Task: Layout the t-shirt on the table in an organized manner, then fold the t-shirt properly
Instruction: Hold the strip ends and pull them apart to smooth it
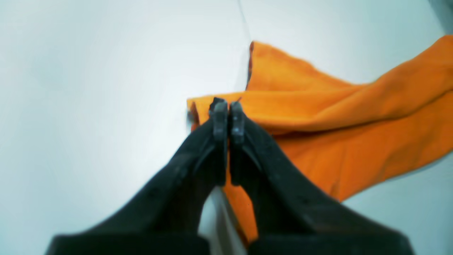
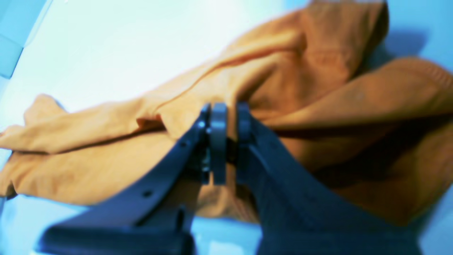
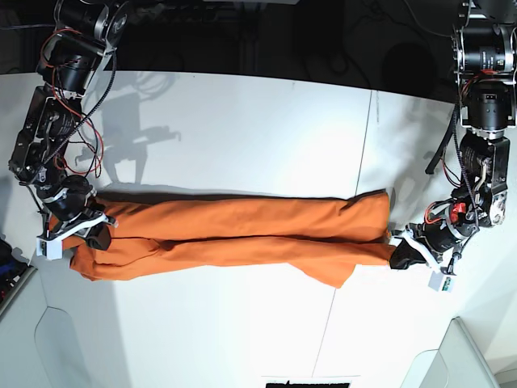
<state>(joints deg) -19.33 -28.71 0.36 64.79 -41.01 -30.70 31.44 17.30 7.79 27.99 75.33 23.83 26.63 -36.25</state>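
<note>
The left gripper (image 1: pixel 228 106), at the centre of its wrist view, stands with its jaws pressed together on a thin edge of the t-shirt (image 1: pixel 339 117); the pinch sits at the very corner of the fabric, with little cloth past the tips. The right gripper (image 2: pixel 226 109), at the centre of its own wrist view, is likewise clamped on a bunched fold of the t-shirt (image 2: pixel 318 71), and there the cloth is thicker between the jaws.

In the base view the t-shirt (image 3: pixel 234 230) lies across the middle of the frame as a long twisted band, stretched between the right gripper (image 3: pixel 90 232) at the lower left and the left gripper (image 3: pixel 401 252) at the lower right. It rests on the table (image 3: pixel 242 129), whose dark seam (image 3: pixel 367 137) runs down at the right of centre.

Risks noted:
- The left pinch is shallow. Further tension along the band would likely pull the corner free.
- The garment is rolled lengthwise, so sleeves and neckline cannot be told apart. Pulling outward alone may tighten the twist rather than open it.
- The right jaws may hold several layers. Lifting from that bunch could keep the layers stuck together.
- Uneven lifting by the two arms would skew the lay-out.
</note>
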